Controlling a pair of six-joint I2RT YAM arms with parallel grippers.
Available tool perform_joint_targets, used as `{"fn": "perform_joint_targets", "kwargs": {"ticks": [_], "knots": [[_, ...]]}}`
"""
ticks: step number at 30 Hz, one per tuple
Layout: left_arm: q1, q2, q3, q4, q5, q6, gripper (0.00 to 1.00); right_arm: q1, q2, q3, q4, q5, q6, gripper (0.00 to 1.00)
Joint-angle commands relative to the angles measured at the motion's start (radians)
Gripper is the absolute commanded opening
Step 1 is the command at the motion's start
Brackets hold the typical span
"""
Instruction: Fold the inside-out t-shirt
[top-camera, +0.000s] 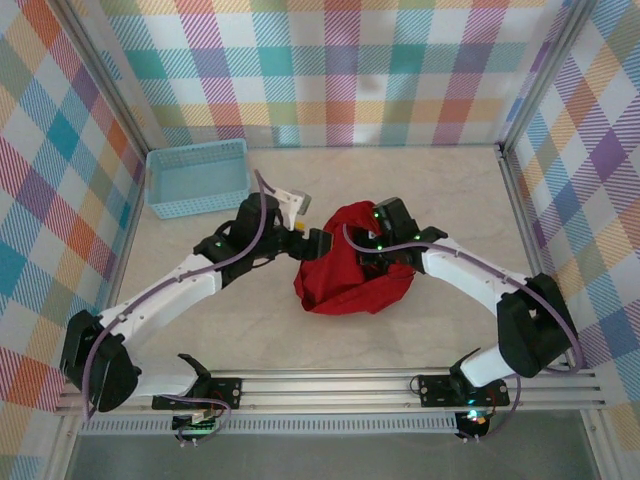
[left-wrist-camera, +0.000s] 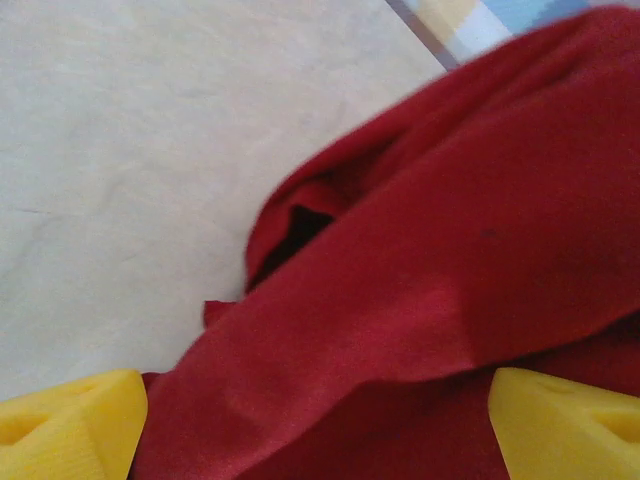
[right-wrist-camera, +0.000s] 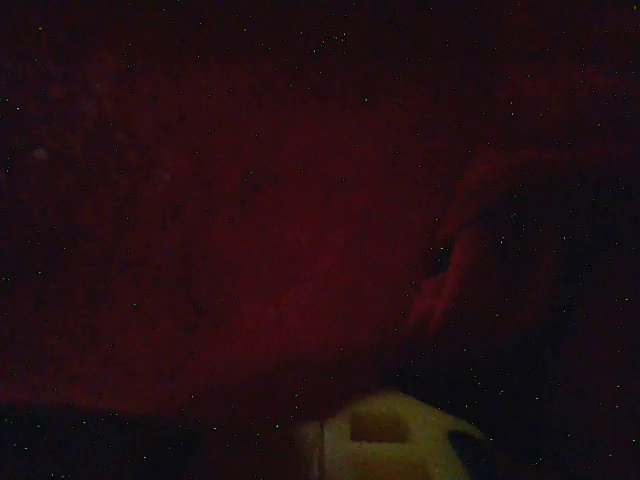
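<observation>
- Inside-out t-shirt bunched in a red heap mid-tabletop, between both arms, not yet spread flat.
- Left tool at heap's left edge, yellow fingers spread wide with cloth lying between, probably poised to pinch a fold.
- Right tool sunk into cloth, wrist view dark; closed, most likely pinching cloth.
- Light-blue basket far left, well apart from heap, holding nothing visible.
</observation>
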Motion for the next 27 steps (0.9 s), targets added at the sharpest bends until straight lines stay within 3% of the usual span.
{"fn": "perform_joint_targets", "kwargs": {"ticks": [1, 4, 12, 13, 17, 24, 27], "knots": [[-0.016, 0.054, 0.040, 0.044, 0.089, 0.062, 0.86, 0.001, 0.002, 0.031, -0.001, -0.024, -0.027, 0.00], [-0.021, 0.104, 0.073, 0.036, 0.094, 0.061, 0.75, 0.003, -0.001, 0.028, -0.002, -0.028, -0.033, 0.00], [-0.016, 0.198, 0.217, 0.031, -0.072, -0.037, 0.05, 0.042, 0.016, 0.004, 0.010, -0.041, -0.077, 0.00], [-0.007, 0.218, 0.248, 0.019, -0.096, -0.054, 0.00, 0.048, 0.017, -0.004, 0.017, -0.044, -0.083, 0.00], [0.050, 0.315, 0.402, -0.058, -0.152, -0.128, 0.00, 0.079, 0.006, -0.030, 0.022, -0.046, -0.120, 0.00], [0.201, 0.796, 0.987, -0.642, -0.319, -0.216, 0.00, 0.098, -0.165, -0.147, 0.095, -0.066, -0.142, 0.00], [0.223, 0.943, 1.108, -0.784, -0.347, -0.241, 0.00, 0.098, -0.245, -0.185, 0.110, -0.049, -0.142, 0.00]]}}
